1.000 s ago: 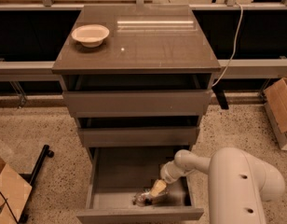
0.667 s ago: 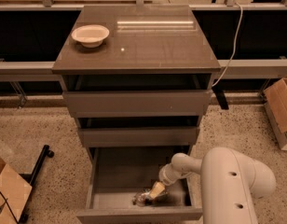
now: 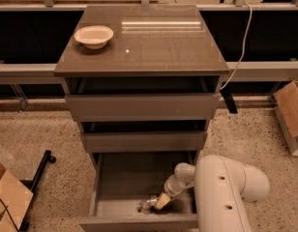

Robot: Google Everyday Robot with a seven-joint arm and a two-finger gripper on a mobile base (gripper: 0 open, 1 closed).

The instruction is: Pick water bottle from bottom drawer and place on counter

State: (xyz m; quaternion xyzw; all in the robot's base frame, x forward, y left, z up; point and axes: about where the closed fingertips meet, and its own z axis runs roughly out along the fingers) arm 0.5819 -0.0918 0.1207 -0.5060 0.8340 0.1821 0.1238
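My gripper (image 3: 161,202) is low in the bottom drawer (image 3: 139,222), front right, against the one water bottle (image 3: 145,206), small, clear and crinkled, lying on the drawer floor. Whether I grasp it, I cannot tell. My white arm (image 3: 226,192) hides the drawer's right side. Above are two shallower drawers, middle (image 3: 141,141) and top (image 3: 139,108). One white bowl (image 3: 93,35) sits on the counter (image 3: 158,52), far left.
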